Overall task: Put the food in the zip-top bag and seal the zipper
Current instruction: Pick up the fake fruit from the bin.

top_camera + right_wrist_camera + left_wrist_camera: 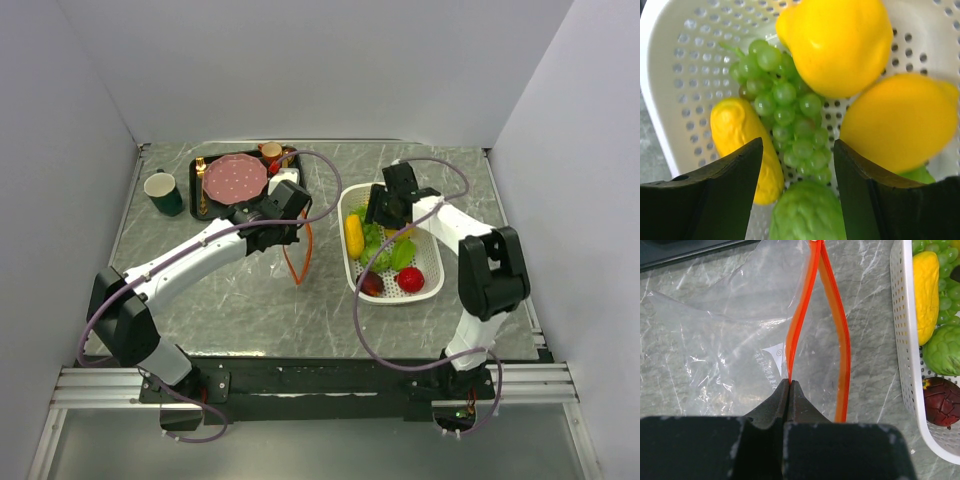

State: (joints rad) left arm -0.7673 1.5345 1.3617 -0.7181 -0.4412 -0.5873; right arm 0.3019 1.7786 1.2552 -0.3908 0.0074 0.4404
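My left pincer [790, 383] is clamped shut on one lip of the zipper [801, 315]. It holds the mouth of the bag [725, 325] agape on the bench [700, 385], just beside the basket [901, 335]. My right pincer [797, 147] hangs open inside that basket, over the grapes [785, 107]. All the food [382, 250] I can see lies there, none in the bag.

The bag is thin, clear, crinkled film, and I grip only a slim orange strip. A tug could slide it out, and I judge the floppy mouth would then fall shut. The other lip hangs free, so a piece pushed in could catch it and fold it inward.

The grapes are a knobbly cluster wedged between the ridged corn [740, 137] and two smooth, rounded lemons [840, 45]. My fingers may jam on those neighbours, or a glossy lemon may squirt out of a squeeze. The basket looks like light perforated plastic and could shift if I press on it.
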